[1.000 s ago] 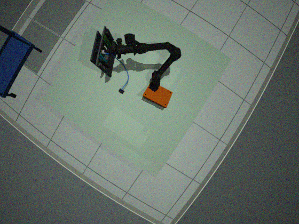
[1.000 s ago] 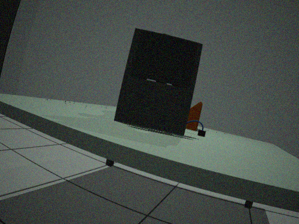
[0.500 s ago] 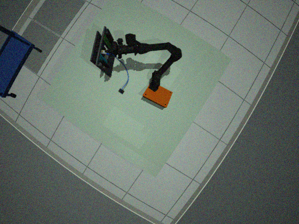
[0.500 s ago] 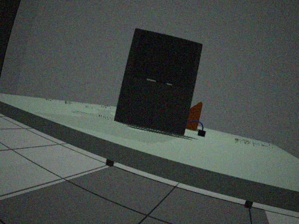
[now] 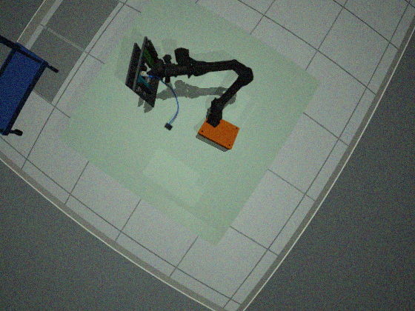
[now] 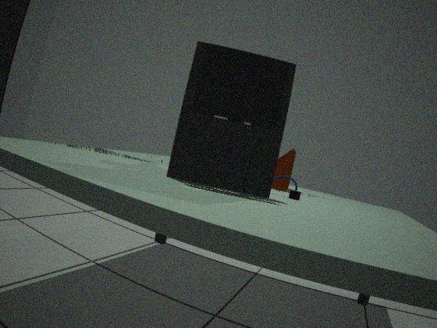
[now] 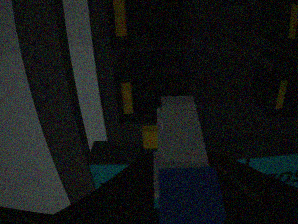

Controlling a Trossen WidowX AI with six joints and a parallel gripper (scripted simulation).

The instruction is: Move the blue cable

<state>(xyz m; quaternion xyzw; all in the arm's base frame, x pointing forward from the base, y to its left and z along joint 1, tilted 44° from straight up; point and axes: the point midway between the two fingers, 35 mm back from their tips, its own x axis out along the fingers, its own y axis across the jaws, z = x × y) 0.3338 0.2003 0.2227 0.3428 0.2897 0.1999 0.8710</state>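
Between your claw's (image 5: 149, 72) (image 7: 183, 165) narrowly parted fingers, you grip the grey plug (image 5: 144, 74) (image 7: 182, 132), probably in transfer; line it up with the lower CONSOLE port before pushing.

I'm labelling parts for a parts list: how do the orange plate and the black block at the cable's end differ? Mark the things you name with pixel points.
The orange plate (image 5: 221, 135) (image 6: 286, 172) is far larger than the small black block (image 5: 168, 126) (image 6: 295, 194). The plate carries the arm's foot; the block ends the blue cable (image 5: 178, 104) (image 6: 286, 177).
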